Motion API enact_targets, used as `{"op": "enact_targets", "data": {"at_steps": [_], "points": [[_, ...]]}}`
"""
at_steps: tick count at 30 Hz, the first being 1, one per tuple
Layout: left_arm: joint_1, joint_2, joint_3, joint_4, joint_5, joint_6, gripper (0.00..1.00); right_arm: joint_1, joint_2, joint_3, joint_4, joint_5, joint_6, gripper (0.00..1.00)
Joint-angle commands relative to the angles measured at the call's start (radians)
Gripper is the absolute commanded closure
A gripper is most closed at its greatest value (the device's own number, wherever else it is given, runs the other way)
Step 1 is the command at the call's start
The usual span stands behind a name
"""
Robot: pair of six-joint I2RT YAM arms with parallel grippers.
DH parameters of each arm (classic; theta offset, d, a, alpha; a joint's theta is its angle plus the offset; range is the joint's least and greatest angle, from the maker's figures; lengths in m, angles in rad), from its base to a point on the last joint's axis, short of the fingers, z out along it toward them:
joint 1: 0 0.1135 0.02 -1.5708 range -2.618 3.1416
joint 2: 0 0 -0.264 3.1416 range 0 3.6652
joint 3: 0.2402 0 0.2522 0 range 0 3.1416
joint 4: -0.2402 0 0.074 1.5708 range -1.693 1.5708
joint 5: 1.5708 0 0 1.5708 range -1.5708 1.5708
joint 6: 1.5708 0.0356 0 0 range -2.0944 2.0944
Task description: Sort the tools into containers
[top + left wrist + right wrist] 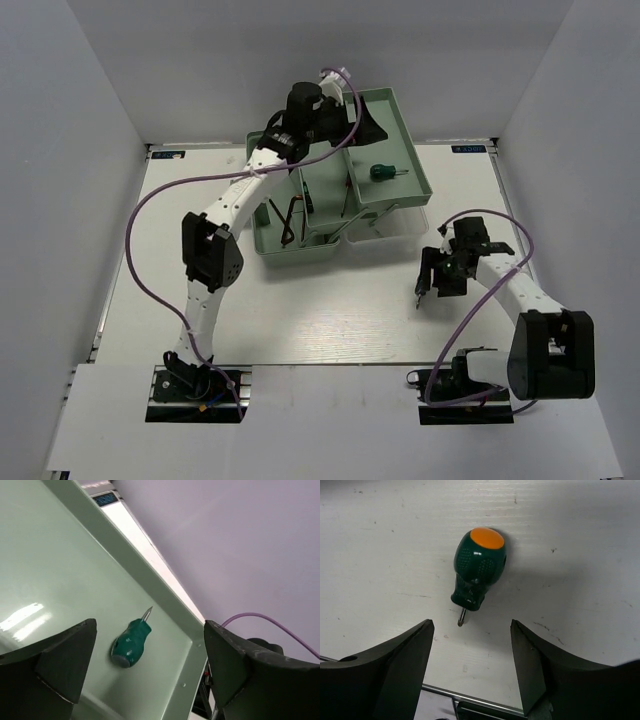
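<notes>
The pale green toolbox [400, 115] stands open at the back middle, its trays folded out. A green-handled screwdriver [383, 171] lies in the right upper tray and also shows in the left wrist view [131, 642]. My left gripper [366, 122] hangs open and empty above that tray [60, 570], its midpoint [150, 670] just past the screwdriver. Thin hex keys [289, 222] lie in the lower left tray. My right gripper [432, 278] is open over the table. A green screwdriver with an orange cap [477, 572] lies just ahead of the right gripper [472, 655], untouched.
White walls close in the table [300, 320] on the left, back and right. The toolbox's tiers and thin metal hinge arms [345, 200] sit between the trays. The purple cable [160, 205] loops beside the left arm.
</notes>
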Motion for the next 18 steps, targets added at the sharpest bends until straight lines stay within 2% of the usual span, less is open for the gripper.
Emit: {"op": "enact_targets", "data": {"at_steps": [1, 3, 5, 6, 7, 9, 10, 12, 13, 15, 16, 18], "points": [[0.01, -0.118, 0.041, -0.095, -0.098, 0.074, 0.02, 0.001, 0.034, -0.021, 0.096, -0.032, 0.046, 0.31], [0.01, -0.233, -0.017, -0.135, -0.149, 0.12, 0.01, 0.012, 0.061, -0.032, 0.157, -0.006, 0.075, 0.32], [0.01, -0.343, -0.198, -0.145, -0.245, 0.165, 0.01, 0.021, 0.101, -0.034, 0.199, 0.052, 0.09, 0.34], [0.01, -0.459, -0.269, -0.135, -0.303, 0.175, 0.01, 0.029, 0.109, -0.046, 0.213, 0.072, 0.124, 0.37], [0.01, -0.517, -0.407, -0.135, -0.34, 0.188, 0.01, 0.029, 0.116, -0.05, 0.237, 0.088, 0.13, 0.39], [0.01, -0.623, -0.534, -0.126, -0.409, 0.188, 0.01, 0.045, 0.146, -0.055, 0.274, 0.16, 0.151, 0.43], [0.019, -0.716, -0.639, -0.146, -0.505, 0.188, 0.01, 0.045, 0.155, -0.054, 0.273, 0.171, 0.167, 0.51], [0.02, -0.804, -0.744, -0.19, -0.612, 0.157, 0.01, 0.049, 0.162, -0.054, 0.266, 0.22, 0.178, 0.6], [0.02, -0.845, -0.851, -0.201, -0.705, 0.134, 0.01, 0.047, 0.159, -0.055, 0.263, 0.233, 0.178, 0.71], [0.029, -0.94, -0.936, -0.236, -0.813, 0.073, 0.01, 0.042, 0.135, -0.044, 0.216, 0.258, 0.182, 0.84], [0.029, -0.96, -0.994, -0.252, -0.841, 0.053, 0.01, 0.038, 0.123, -0.035, 0.199, 0.272, 0.178, 0.97], [0.029, -0.987, -1.053, -0.305, -0.888, -0.008, 0.01, 0.027, 0.028, -0.021, 0.142, 0.313, 0.15, 1.0]]}}
